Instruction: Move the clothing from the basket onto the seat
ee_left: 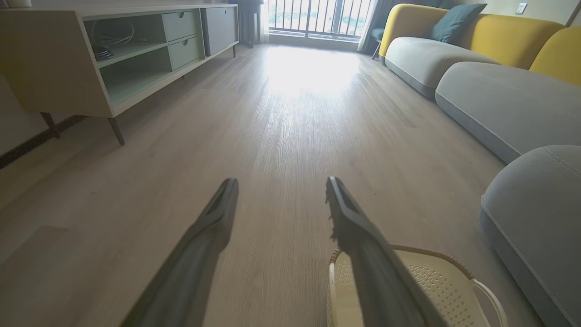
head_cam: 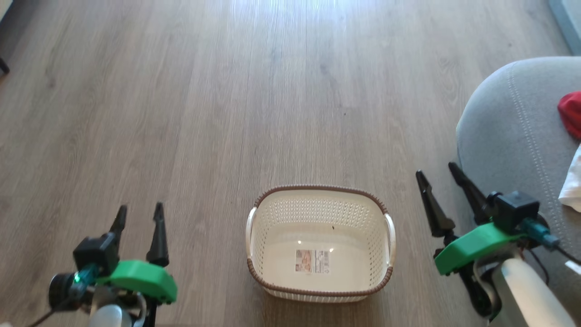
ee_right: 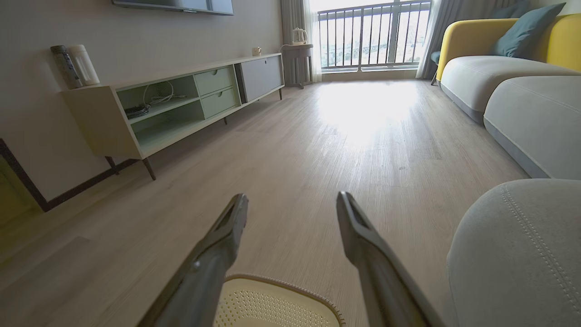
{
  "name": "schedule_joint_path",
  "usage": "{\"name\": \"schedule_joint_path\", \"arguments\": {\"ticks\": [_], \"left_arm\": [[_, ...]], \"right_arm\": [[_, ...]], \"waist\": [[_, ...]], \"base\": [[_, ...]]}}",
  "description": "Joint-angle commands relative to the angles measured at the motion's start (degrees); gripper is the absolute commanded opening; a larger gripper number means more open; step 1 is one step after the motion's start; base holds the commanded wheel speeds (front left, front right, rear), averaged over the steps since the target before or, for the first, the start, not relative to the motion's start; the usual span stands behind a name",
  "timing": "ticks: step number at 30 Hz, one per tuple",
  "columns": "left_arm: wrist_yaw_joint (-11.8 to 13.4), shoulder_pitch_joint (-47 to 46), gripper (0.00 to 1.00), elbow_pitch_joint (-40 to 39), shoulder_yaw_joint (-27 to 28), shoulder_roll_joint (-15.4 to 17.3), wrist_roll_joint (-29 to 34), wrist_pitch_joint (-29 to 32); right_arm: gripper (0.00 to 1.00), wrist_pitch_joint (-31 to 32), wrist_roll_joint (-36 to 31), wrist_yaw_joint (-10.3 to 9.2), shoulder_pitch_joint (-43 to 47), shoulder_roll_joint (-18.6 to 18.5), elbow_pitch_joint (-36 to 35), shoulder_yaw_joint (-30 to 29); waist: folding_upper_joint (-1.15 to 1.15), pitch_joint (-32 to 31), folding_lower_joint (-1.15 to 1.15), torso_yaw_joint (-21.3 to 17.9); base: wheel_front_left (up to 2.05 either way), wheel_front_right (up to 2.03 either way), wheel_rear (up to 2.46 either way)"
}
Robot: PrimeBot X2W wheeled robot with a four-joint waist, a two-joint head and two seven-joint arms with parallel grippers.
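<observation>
Left gripper [head_cam: 140, 206] and right gripper [head_cam: 435, 169] alike, each with two long, tapered black fingers [head_cam: 160, 236], a bright green moulded mount [head_cam: 140, 277] at the finger roots, a small black box camera [head_cam: 515, 210] on top, a teal cable plug [head_cam: 536, 228], a glossy pale forearm [head_cam: 529, 290] behind

The small cream perforated basket [head_cam: 317, 211] is smooth, faintly glossy plastic with a brown woven-look rim, the pale plank floor [head_cam: 204, 113] grained wood with a sheen, the rounded light grey seat [head_cam: 504, 131] matt stitched cloth.

One basket [head_cam: 281, 218]. One seat [head_cam: 504, 127], right of the basket. Two clothing items: red piece [head_cam: 573, 113], white piece [head_cam: 573, 184]. Two pincers flanking the basket: left pincer [head_cam: 140, 206], right pincer [head_cam: 435, 169].
</observation>
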Motion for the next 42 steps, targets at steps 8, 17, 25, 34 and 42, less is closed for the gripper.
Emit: {"name": "schedule_joint_path", "arguments": {"ticks": [8, 17, 25, 34, 42], "left_arm": [[0.85, 3.31, 1.00, -7.21, 4.17, -1.50, 3.61, -0.56], [1.57, 5.66, 1.00, -9.55, 3.50, -1.78, 5.00, -0.56], [2.90, 6.02, 1.00, -10.96, 3.10, -1.80, 5.11, -0.56], [4.31, 6.21, 1.00, -11.47, 2.74, -1.80, 4.90, -0.56], [5.28, 6.48, 1.00, -11.59, 2.32, -1.80, 4.36, -0.56]], "right_arm": [[1.00, -0.37, -0.29, -0.02, 1.52, 1.37, -1.77, 1.78], [1.00, -0.37, -0.37, -0.02, 4.43, 3.12, -3.48, 1.32], [1.00, -0.37, -1.33, -0.02, 4.79, 3.51, -4.38, 1.51], [1.00, -0.37, -3.43, -0.02, 4.96, 5.14, -4.31, -2.03], [1.00, -0.37, -4.65, -0.02, 5.11, 6.32, -3.79, -4.22]], "waist": [[0.00, -1.24, 0.01, -0.34], [0.00, -1.42, 0.01, -0.18], [0.00, -1.10, 0.01, -0.54], [0.00, -0.98, 0.01, -1.14], [0.00, -1.00, 0.01, -1.67]], "base": [[0.00, 0.00, 0.00], [0.00, 0.00, 0.00], [0.00, 0.00, 0.00], [0.00, 0.00, 0.00], [0.00, 0.00, 0.00]]}}
